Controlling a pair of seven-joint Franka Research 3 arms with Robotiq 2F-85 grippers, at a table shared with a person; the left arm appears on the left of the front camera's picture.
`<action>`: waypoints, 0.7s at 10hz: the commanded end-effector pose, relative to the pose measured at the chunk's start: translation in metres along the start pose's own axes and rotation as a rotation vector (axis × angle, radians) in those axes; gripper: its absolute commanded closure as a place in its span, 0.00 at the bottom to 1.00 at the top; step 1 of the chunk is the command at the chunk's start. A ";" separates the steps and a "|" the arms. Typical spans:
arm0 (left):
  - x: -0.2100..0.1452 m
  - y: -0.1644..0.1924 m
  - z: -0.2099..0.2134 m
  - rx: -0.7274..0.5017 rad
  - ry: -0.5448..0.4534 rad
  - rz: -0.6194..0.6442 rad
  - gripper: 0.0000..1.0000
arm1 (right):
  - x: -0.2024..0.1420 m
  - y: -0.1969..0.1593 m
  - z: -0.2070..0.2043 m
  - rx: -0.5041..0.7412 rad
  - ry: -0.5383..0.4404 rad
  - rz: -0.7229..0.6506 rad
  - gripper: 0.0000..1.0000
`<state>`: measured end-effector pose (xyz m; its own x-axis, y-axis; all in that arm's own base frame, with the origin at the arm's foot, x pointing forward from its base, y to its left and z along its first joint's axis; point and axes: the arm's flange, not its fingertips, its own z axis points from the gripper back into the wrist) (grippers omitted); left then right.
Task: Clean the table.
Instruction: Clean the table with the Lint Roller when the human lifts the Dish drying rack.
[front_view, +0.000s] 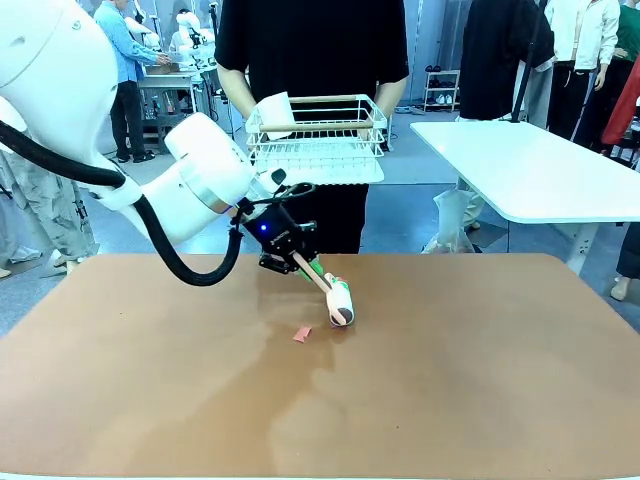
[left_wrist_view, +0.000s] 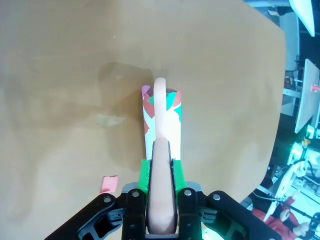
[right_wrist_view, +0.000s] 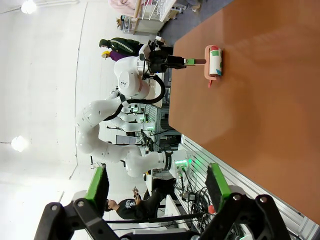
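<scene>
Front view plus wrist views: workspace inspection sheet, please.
Surface: table reddish-brown; darker patch near the roller, stain or shadow unclear.
Job's things: lint roller, roll down on the tabletop.
Clutter: one pink scrap beside the roller.
Hands: left hand shut on the roller's handle; right hand open, holding nothing.
Cables: black hose looping along the left arm.
Surroundings: person at the far side holding a white wire basket; white table beyond.

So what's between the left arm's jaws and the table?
A lint roller: handle clamped in those jaws, roll resting on the table, clear in the front view.
</scene>
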<state>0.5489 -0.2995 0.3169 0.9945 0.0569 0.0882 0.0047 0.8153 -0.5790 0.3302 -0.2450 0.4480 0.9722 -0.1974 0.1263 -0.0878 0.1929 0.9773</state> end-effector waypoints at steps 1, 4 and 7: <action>-0.011 -0.003 -0.029 0.048 0.046 0.002 0.79 | -0.002 0.004 0.000 0.013 -0.002 0.004 0.00; -0.014 -0.030 -0.026 0.011 0.059 -0.029 0.79 | -0.002 0.004 0.000 0.013 -0.002 0.004 0.00; -0.013 -0.047 0.014 -0.025 0.026 -0.080 0.79 | -0.002 0.004 0.000 0.013 -0.002 0.004 0.00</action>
<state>0.5389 -0.3414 0.3366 0.9934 -0.0048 0.1143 0.0709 0.8102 -0.5819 0.3301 -0.2451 0.4480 0.9721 -0.1975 0.1262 -0.0877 0.1929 0.9773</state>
